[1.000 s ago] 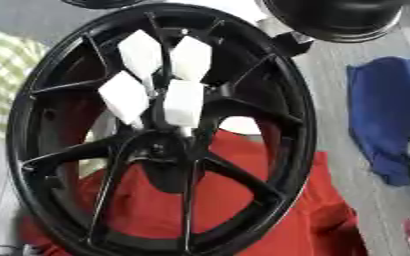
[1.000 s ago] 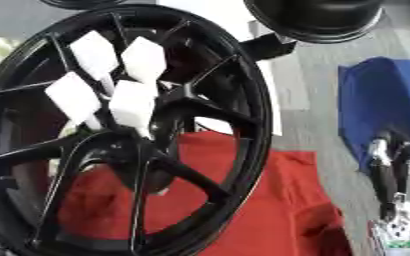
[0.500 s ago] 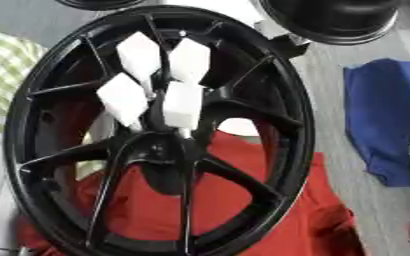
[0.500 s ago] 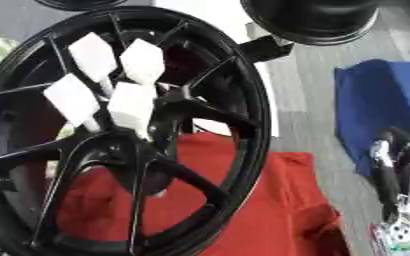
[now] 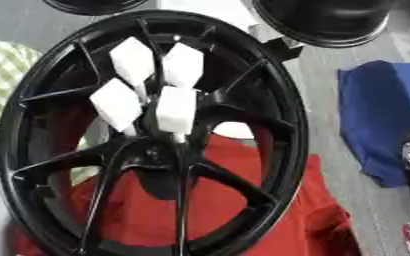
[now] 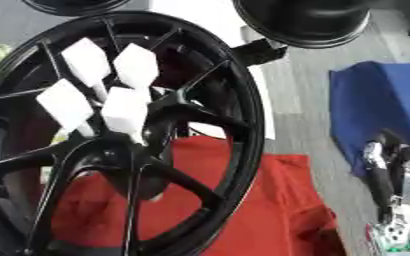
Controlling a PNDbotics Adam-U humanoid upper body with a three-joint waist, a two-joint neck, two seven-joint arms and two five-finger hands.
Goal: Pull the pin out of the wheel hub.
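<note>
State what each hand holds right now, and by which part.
Nothing is held. The right hand rests by the blue cloth, away from the wheel and its white pins; no left hand shows.

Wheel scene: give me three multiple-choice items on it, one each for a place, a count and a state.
1. Where does the red cloth lie?
A. under the wheel's lower part
B. on the blue cloth
C. over the white blocks

2. How many white blocks stand near the hub?
A. two
B. four
C. six

3. What is the right hand doing?
A. gripping a spoke
B. pinching a block
C. idle at the right edge, clear of the wheel

Key: 1 A, the red cloth shows between the spokes of the wheel. 2 B, four white blocks cluster there. 3 C, the right hand is beside the blue cloth, touching nothing.
</note>
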